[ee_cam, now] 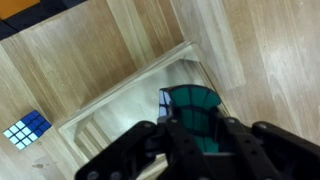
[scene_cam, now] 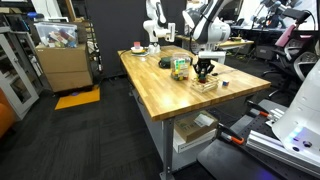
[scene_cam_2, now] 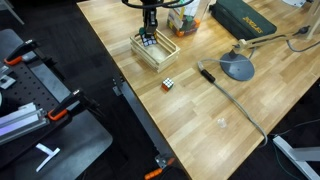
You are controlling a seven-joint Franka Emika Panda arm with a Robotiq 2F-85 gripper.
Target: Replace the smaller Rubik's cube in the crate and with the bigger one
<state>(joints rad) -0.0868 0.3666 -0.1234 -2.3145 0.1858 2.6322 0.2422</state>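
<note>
My pincer (ee_cam: 195, 125), apparently clamped on the bigger Rubik's cube (ee_cam: 190, 102), hangs inside the crate (ee_cam: 125, 90) to seat it; the smaller cube (ee_cam: 27, 130) lies outside.

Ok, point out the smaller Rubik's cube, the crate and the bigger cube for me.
smaller Rubik's cube (scene_cam_2: 170, 84): exterior view, its top face.
crate (scene_cam_2: 166, 56): exterior view, its near side wall.
bigger Rubik's cube (ee_cam: 192, 108): wrist view, its green face.

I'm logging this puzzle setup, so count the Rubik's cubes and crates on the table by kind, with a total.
Rubik's cubes: 2, the smaller cube and the bigger cube
Crates: 1, the crate
Total: 3
</note>
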